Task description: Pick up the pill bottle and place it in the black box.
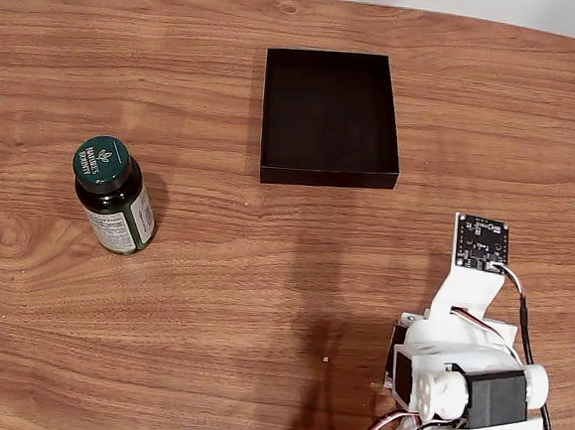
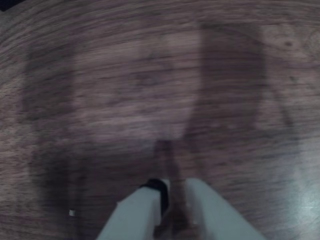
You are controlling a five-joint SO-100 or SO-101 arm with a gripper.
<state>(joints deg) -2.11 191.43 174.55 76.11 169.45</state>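
Fixed view: one pill bottle, one black box.

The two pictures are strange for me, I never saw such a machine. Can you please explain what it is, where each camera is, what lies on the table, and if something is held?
The white machine at the lower right of the fixed view is a small robot arm. That camera looks down on a wooden table. On it stand a dark green pill bottle, at the left, and a shallow black box, further back, which looks empty. The blurry picture comes from a camera riding on the arm's wrist: the two pale shapes at the bottom are the fingers of its gripper, nearly closed, above bare wood. It holds nothing.
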